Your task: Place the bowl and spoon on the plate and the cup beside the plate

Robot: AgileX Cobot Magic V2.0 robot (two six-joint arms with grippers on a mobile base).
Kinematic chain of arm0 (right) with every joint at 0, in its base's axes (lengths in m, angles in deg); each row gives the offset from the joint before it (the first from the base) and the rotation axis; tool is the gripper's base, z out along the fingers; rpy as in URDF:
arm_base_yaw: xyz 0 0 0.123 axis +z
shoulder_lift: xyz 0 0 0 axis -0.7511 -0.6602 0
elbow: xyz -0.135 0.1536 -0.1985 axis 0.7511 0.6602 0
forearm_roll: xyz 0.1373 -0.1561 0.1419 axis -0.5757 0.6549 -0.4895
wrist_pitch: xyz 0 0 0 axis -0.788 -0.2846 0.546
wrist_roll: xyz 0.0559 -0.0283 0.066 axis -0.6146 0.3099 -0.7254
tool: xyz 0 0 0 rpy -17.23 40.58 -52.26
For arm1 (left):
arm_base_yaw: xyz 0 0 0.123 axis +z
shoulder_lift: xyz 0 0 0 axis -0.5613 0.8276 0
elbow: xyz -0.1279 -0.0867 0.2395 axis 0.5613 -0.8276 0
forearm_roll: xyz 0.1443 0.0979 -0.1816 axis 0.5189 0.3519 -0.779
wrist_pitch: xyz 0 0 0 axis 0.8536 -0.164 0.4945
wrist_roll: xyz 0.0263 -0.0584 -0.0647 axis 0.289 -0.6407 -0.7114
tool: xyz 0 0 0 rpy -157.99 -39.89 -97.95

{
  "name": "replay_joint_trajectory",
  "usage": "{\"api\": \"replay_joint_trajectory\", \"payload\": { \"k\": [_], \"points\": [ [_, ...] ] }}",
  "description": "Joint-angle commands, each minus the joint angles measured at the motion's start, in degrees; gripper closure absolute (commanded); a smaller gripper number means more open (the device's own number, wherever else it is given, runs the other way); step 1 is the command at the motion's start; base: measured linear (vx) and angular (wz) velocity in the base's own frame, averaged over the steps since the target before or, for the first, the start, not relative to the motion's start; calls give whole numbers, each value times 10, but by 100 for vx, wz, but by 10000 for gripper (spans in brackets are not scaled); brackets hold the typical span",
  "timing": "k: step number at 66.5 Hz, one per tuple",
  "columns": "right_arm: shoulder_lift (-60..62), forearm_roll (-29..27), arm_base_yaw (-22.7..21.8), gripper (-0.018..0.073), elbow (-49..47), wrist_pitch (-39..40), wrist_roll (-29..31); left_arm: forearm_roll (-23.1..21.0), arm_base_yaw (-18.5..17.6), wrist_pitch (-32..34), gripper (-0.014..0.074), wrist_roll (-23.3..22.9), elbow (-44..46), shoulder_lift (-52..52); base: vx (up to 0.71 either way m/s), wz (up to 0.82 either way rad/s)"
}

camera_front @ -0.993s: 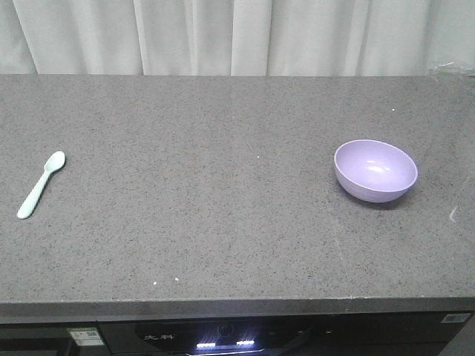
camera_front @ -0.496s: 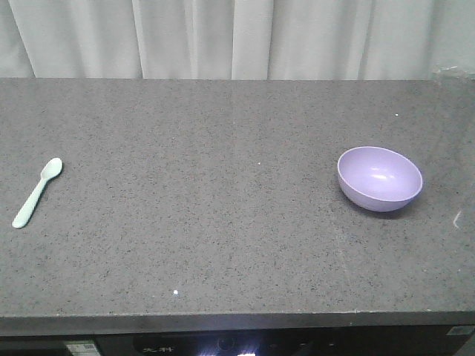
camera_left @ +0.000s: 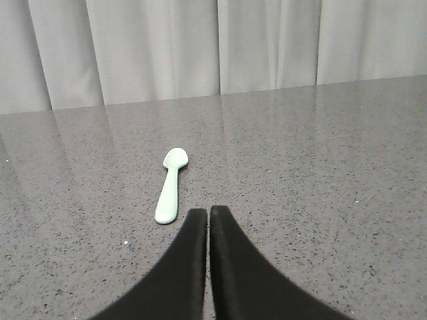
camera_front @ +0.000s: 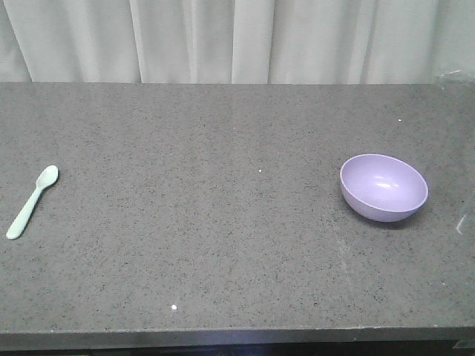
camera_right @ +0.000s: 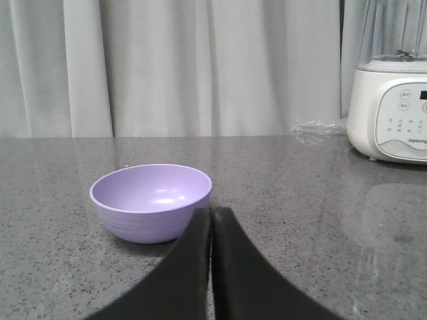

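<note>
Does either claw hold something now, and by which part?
Nothing is held. The left claw and right claw are shut and empty; the spoon and bowl lie untouched.

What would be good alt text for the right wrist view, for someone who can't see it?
An empty lavender bowl sits upright on a grey speckled counter, just beyond the right gripper, whose black fingers are shut on nothing. A white blender base stands at far right, pale curtains behind.

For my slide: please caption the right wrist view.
Shut right gripper facing the empty lavender bowl on a grey counter; white blender behind.
</note>
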Motion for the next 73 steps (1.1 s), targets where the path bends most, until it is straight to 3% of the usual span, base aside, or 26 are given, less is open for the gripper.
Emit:
{"api": "replay_joint_trajectory", "payload": {
  "k": [1, 73],
  "points": [
    [4, 3, -1, 566, 2, 45, 4, -1, -1, 43, 603, -4, 4, 4, 4, 0],
    [4, 3, -1, 566, 2, 45, 4, -1, -1, 43, 603, -4, 4, 4, 3, 0]
  ]
}}
